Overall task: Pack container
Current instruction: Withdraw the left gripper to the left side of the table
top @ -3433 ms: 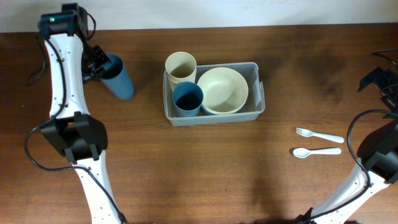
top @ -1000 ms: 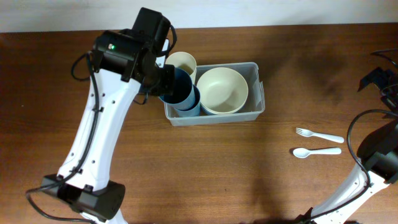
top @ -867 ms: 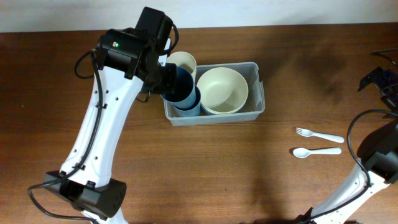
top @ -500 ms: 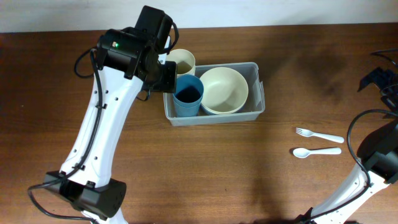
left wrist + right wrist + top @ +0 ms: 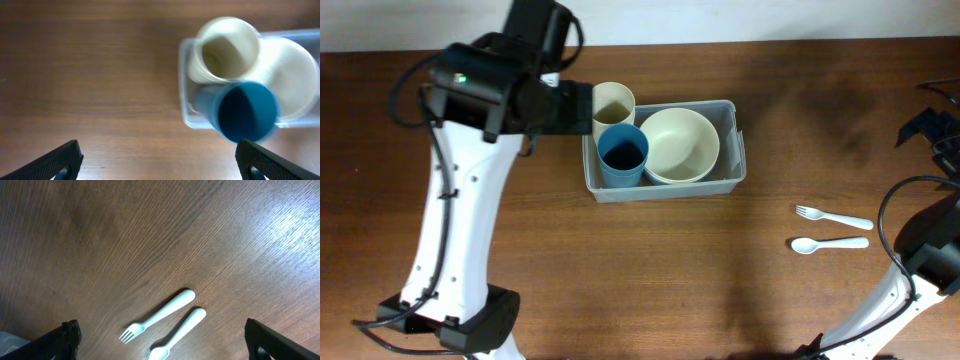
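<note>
Viewing the left wrist camera, the left gripper [image 5: 157, 159] has its 2 fingers [image 5: 64, 159] spread wide, with only bare wooden table [image 5: 90, 75] between them. Nothing is pinched.

**Left jaws, surroundings**
- The container [image 5: 732, 150], a clear rectangular bin, lies ahead of the jaws and offset toward the right finger. It rests flat on the table, apart from both fingers.
- 2 nested blue cups stand upright in the container corner nearest the jaws, just ahead of the right finger and not touching it. Their outline is slightly blurred.
- 1 cream cup [image 5: 227, 50] stands upright directly beyond the blue cups, in the next corner of the same end, the cream and blue cups side by side.
- 1 cream bowl [image 5: 295, 75] sits open side up in the rest of the container, farther out past the right finger, beside the cups.
- In the overhead view the gripper sits just outside the container's short wall, level with the cream cup.

**Right jaws, surroundings**
- The right gripper [image 5: 160, 336] also has its 2 fingers spread wide and holds nothing.
- 1 white fork [image 5: 157, 315] and 1 white spoon [image 5: 180, 332] lie flat on the table below the jaws, roughly midway between the 2 fingers.
- The 2 utensils lie side by side, nearly parallel and close together without touching, the fork farther ahead of the jaws than the spoon.
- The container is well apart from these jaws. Only a pale sliver at the lower left corner of the right wrist view may belong to it, and this cannot be confirmed.
</note>
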`<action>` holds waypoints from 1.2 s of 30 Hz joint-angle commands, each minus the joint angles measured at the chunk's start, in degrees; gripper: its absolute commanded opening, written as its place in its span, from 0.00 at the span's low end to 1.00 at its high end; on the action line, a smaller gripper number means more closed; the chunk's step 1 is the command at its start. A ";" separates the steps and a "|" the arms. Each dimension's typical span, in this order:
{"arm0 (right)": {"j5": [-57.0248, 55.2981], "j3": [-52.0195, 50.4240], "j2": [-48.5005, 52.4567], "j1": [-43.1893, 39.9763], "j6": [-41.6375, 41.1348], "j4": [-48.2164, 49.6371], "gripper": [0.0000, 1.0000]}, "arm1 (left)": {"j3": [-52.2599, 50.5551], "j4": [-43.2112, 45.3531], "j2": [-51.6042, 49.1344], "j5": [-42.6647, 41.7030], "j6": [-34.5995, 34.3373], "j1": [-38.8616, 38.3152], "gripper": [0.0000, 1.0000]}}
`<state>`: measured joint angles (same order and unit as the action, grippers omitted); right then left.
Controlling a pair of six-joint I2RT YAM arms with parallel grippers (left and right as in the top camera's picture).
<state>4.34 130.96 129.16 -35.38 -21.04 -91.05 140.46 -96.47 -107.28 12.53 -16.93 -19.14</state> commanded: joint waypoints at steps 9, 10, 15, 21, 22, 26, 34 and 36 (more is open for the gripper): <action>-0.11 -0.37 -2.10 0.15 -0.68 0.02 0.99 | 0.96 -0.24 6.47 1.79 -5.79 14.95 1.00; -0.11 -0.37 -2.10 0.15 -0.68 0.02 0.99 | 0.96 -0.24 7.63 1.70 -5.77 16.04 1.00; -0.11 -0.37 -2.10 0.15 -0.68 0.02 0.99 | 0.59 -0.24 13.25 0.72 -5.79 18.73 1.00; -0.11 -0.37 -2.10 0.15 -0.68 0.02 0.99 | -2.80 -0.24 20.55 0.11 -8.37 18.78 1.00; -0.11 -0.37 -2.10 0.15 -0.68 0.02 0.99 | -3.06 -0.22 21.05 0.13 -8.35 18.78 1.00; -0.11 -0.37 -2.10 0.15 -0.68 0.02 0.99 | -3.67 -0.22 22.16 -2.40 -8.28 18.78 1.00; -0.11 -0.37 -2.10 0.15 -0.68 0.02 0.99 | -3.93 -0.22 22.36 -6.75 -2.23 18.78 1.00; -0.11 -0.37 -2.10 0.15 -0.68 0.02 0.99 | -3.93 -0.22 22.34 -6.19 -2.25 18.78 1.00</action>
<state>4.32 130.96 129.16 -35.38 -21.04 -91.05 136.97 -96.66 -84.90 7.38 -21.47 -0.56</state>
